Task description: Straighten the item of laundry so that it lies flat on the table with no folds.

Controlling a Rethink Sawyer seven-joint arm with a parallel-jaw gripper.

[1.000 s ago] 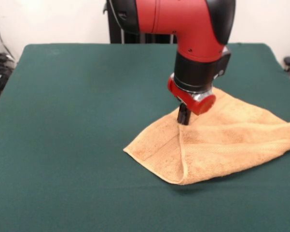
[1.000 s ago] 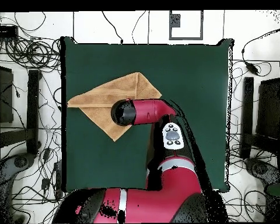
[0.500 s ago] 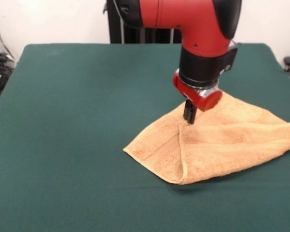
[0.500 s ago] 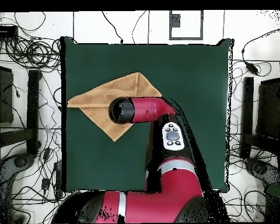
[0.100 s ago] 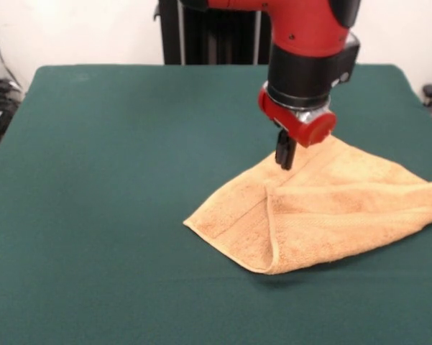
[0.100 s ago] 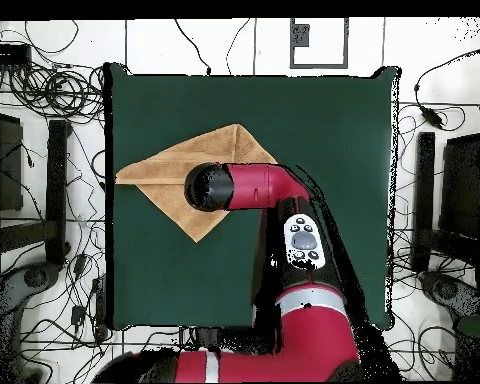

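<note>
1. The orange-tan towel [image 5: 331, 212] lies on the green table [image 5: 115, 180], folded over itself into a rough triangle, so it is not flat.
2. One fold edge runs from the towel's middle down to its nearest corner.
3. The gripper [image 5: 285, 152] hangs just above the towel, over the upper end of that fold edge.
4. Its black fingers look pressed together and hold nothing.
5. In the overhead view the arm [image 6: 246, 187] covers the towel's middle.

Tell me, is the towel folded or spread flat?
Folded: the towel lies doubled into a triangle, one flap's hemmed edge crossing its top.
</note>
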